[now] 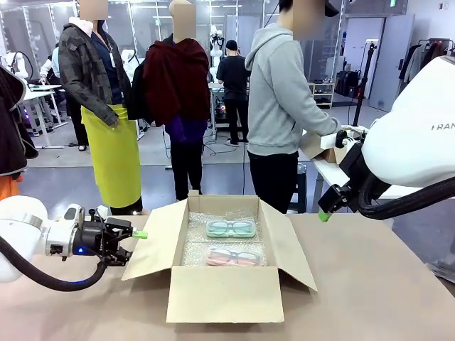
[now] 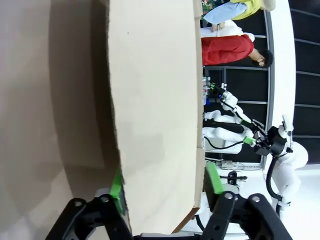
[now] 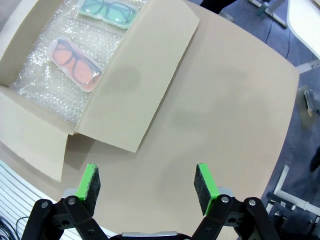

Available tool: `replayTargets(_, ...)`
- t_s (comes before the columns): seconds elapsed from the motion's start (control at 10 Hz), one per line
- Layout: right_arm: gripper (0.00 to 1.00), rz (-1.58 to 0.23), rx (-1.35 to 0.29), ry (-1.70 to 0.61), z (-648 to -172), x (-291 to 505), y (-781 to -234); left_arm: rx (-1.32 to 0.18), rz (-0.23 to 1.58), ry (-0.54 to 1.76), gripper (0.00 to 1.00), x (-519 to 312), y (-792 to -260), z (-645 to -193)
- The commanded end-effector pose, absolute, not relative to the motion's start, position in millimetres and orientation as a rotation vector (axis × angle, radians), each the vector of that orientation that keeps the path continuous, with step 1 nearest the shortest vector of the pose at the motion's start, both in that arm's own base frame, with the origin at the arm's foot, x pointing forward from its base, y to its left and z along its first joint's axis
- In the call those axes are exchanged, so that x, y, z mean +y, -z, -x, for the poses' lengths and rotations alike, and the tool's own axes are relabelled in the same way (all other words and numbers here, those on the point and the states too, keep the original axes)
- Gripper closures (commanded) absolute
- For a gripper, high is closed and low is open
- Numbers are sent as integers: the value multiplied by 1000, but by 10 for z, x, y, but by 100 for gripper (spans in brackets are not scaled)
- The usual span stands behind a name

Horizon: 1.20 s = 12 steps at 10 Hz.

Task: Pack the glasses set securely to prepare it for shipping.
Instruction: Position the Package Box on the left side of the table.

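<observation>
Cardboard box (image 1: 220,291) sits open on the tan surface (image 1: 384,291), four flaps spread, bubble wrap (image 1: 199,245) lining its floor. A person in a grey hoodie (image 1: 281,92) stands at the far side, turned away. Left gripper (image 1: 131,241): jaws apart, straddling the edge of the left flap (image 2: 155,110). Right gripper (image 3: 147,182): jaws apart, high above bare surface beside the right flap. Mint-green case (image 1: 231,228) lies flat on the wrap toward the far wall; pink case (image 1: 232,257) nearer, parallel, close but apart. Dark frames show in both.

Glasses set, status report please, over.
Left gripper open, straddling the box's left flap. Right gripper open, above table. Mint case and pink case on bubble wrap in box. Flaps unclosed.
</observation>
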State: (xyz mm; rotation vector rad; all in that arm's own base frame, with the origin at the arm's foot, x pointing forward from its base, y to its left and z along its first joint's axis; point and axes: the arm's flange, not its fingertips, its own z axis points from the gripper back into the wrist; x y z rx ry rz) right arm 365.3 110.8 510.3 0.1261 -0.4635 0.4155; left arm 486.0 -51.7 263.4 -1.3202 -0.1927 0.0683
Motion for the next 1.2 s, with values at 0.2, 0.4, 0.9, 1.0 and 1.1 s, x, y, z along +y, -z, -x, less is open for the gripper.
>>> replayTargets(0.2,5,-118,-454,-415,-3650,1114,-5118,-250,1417,-49,88,-368,-2804,-4775)
replayTargets(0.4,5,-118,-454,-415,-3650,1114,-5118,-241,1443,-36,100,-408,-2864,-4751)
replayTargets(0.9,5,-118,-454,-415,-3650,1114,-5118,-206,1414,-36,100,-447,-2864,-4824)
replayTargets(1.0,5,-118,-454,-415,-3650,1114,-5118,-206,1414,-36,100,-447,-2864,-4824)
replayTargets(1.1,5,-118,-454,-415,-3650,1114,-5118,-206,1414,-36,100,-447,-2864,-4824)
